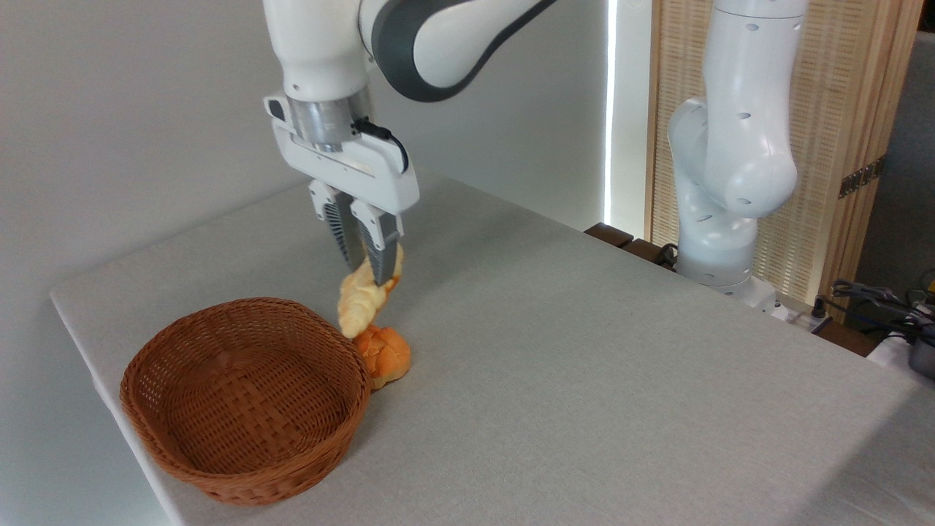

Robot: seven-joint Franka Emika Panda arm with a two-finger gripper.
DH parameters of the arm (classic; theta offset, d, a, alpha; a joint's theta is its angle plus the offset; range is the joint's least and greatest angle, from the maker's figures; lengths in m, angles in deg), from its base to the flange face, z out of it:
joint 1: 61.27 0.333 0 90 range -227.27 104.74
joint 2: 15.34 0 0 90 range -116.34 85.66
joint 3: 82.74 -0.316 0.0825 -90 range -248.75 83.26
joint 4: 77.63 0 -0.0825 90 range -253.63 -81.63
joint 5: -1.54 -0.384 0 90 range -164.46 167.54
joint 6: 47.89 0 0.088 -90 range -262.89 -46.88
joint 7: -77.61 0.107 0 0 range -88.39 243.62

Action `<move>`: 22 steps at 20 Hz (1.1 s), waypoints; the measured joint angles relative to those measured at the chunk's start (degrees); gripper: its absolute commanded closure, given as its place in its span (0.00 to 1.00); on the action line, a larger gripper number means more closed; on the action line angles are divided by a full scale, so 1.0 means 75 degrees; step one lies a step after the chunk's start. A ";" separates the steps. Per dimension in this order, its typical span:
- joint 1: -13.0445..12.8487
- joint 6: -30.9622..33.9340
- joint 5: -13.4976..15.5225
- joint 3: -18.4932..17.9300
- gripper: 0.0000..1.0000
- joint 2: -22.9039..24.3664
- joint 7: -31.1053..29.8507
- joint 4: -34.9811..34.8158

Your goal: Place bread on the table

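Lower left of frame: wicker basket (245, 398) sits w/ nothing in it. Just right of its rim, round orange bun (383, 353) on the table (584, 380). Above that bun, centre-left, your gripper (363, 272) is clamped on the croissant loaf (362, 299) near its upper end, so it hangs tilted, low tip looking almost on the bun. Swing it right to bare cloth, lower till the tip rests, then let go; don't drop it onto the bun.
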 measured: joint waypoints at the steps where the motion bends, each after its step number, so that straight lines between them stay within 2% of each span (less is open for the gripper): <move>1: -0.0005 -0.0035 0.0000 0.0040 0.00 -0.0010 0.0001 -0.0101; 5: -0.0024 -0.0161 -0.0019 0.0061 0.00 -0.0158 0.0010 -0.0183; 8: -0.0028 -0.0224 -0.0290 0.0072 0.00 -0.0296 0.0018 -0.0183; 11: -0.0034 -0.0424 -0.0363 0.0208 0.00 -0.0331 0.0035 -0.0166; 15: 0.0035 -0.0461 -0.0408 0.0277 0.00 -0.0240 0.0035 0.0395; 18: 0.0325 -0.0321 -0.0797 0.0032 0.00 -0.0048 0.0380 0.0872; 22: 0.0483 0.0463 -0.0891 -0.0907 0.00 0.0078 0.1666 0.1656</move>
